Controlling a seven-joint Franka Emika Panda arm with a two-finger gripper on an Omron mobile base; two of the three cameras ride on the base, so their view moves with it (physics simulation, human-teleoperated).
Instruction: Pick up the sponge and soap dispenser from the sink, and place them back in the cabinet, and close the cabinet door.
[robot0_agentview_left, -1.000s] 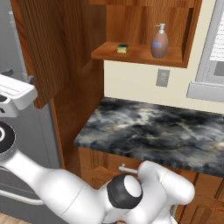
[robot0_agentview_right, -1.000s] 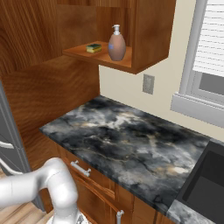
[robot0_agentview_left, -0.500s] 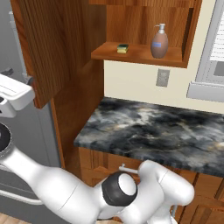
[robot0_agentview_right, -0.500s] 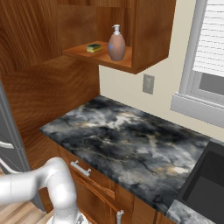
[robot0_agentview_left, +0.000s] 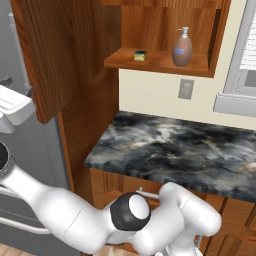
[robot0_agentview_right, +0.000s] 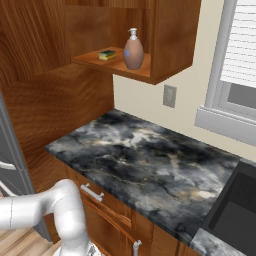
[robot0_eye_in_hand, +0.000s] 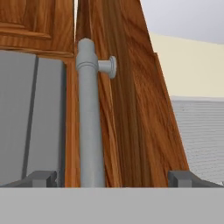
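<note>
The cabinet door (robot0_agentview_left: 60, 50) stands open, its edge (robot0_eye_in_hand: 131, 109) close in front of the hand camera. Its long grey bar handle (robot0_eye_in_hand: 89, 122) runs upright between my two fingertips. My gripper (robot0_eye_in_hand: 113, 179) is open, one tip on each side of the bar and neither touching it. In the left base view the white hand (robot0_agentview_left: 14, 107) sits by the door's lower outer edge. On the cabinet (robot0_agentview_left: 200, 30) shelf stand the orange-brown soap dispenser (robot0_agentview_left: 182, 49) (robot0_agentview_right: 133, 51) and, left of it, the small flat sponge (robot0_agentview_left: 140, 55) (robot0_agentview_right: 107, 54), which looks yellow-green here.
A dark marbled counter (robot0_agentview_left: 175, 150) lies under the cabinet, with wooden drawer fronts (robot0_agentview_right: 105, 205) below. The black sink (robot0_agentview_right: 235, 210) is at the counter's right end. A grey refrigerator (robot0_agentview_left: 30, 165) stands left of the door. A window (robot0_agentview_right: 240, 55) and a wall outlet (robot0_agentview_right: 170, 96) are on the back wall.
The hand has eased slightly left and down beside the door, and the arm's elbow has shifted a little. The door has swung slightly further open; bottle and sponge stay put.
</note>
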